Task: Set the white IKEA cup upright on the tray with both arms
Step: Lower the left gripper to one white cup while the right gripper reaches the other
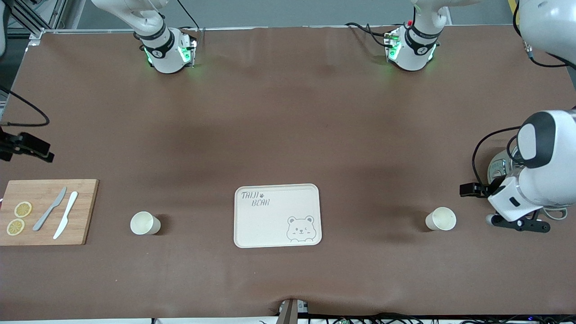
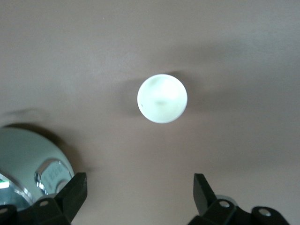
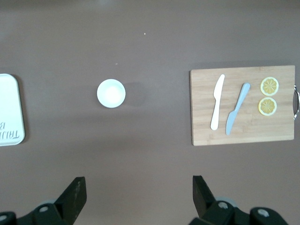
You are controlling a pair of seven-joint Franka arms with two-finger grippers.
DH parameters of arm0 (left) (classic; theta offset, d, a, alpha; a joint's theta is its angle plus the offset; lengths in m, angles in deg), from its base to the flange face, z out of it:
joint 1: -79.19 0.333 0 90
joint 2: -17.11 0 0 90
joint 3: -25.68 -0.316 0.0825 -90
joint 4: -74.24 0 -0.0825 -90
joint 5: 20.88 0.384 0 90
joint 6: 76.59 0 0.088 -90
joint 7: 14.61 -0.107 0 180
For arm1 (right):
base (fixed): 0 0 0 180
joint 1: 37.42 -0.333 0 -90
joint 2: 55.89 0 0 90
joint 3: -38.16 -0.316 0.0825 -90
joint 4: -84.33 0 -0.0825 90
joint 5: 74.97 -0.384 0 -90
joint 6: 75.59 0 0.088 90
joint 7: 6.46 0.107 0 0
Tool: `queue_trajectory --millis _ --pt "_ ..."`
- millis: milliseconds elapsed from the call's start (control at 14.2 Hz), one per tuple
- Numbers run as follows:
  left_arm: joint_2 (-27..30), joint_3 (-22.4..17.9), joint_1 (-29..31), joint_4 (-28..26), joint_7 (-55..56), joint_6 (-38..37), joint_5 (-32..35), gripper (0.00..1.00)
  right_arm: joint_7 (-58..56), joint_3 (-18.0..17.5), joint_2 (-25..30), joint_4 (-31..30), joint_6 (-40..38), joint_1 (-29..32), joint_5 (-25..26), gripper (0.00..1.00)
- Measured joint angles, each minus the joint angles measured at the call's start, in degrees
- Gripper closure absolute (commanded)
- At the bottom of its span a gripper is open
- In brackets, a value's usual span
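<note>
The cream tray [image 1: 277,216] with the bear print lies in the middle of the table; its end also shows in the right wrist view [image 3: 10,110]. One white cup [image 1: 441,219] stands mouth up toward the left arm's end and shows in the left wrist view [image 2: 162,98]. A second white cup [image 1: 145,223] stands mouth up toward the right arm's end and shows in the right wrist view [image 3: 111,93]. My left gripper [image 1: 519,224] [image 2: 139,190] is open and empty, beside the first cup. My right gripper [image 3: 139,192] is open and empty, high over the table; its fingers show at the left edge of the front view.
A bamboo cutting board [image 1: 47,211] [image 3: 243,105] at the right arm's end holds a white knife [image 3: 217,101], a grey knife [image 3: 236,108] and two lemon slices [image 3: 269,86]. A pale green appliance with a shiny button [image 1: 501,166] [image 2: 28,164] stands under the left arm.
</note>
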Motion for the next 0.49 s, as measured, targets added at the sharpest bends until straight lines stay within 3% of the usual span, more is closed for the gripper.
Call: queue_trajectory --millis 491 --pt "-7.3 0.0 1.6 0.0 -2.1 8.5 0.0 0.0 0.0 0.0 -12.2 -0.1 11.9 0.0 -0.1 0.0"
